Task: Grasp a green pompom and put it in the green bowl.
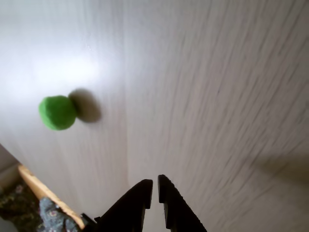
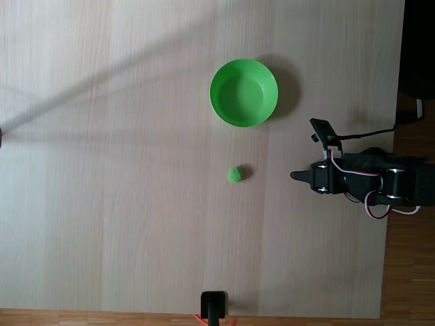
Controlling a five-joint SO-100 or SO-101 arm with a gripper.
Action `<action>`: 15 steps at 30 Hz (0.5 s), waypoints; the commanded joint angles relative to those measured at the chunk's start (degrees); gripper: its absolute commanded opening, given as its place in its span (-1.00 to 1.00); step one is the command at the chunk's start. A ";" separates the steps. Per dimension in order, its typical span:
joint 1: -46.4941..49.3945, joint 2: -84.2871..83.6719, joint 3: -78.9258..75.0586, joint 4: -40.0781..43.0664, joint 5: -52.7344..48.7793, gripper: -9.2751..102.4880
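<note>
Pompom loose on my bench, my pincer shut and empty.

Wrist view: pale bench (image 1: 203, 87) runs bare ahead of me, its wooden edge at lower left with flowered cloth beyond; my pincer (image 1: 155, 186) has its black jaws nearly together, holding nothing, and the green pompom (image 1: 57, 112) lies up and left of it, well apart, nothing between us. Fixed view: the green bowl (image 2: 243, 93) sits above the pompom (image 2: 234, 174); my pincer (image 2: 296, 176) is to its right, level with it; a small black stand (image 2: 213, 305) sits at the bottom edge.
</note>
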 commanded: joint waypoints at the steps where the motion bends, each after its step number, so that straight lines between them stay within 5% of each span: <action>1: -0.35 -2.37 -2.90 -0.70 -0.35 -0.84; 15: -0.26 -41.04 -38.94 -0.70 -6.59 -0.84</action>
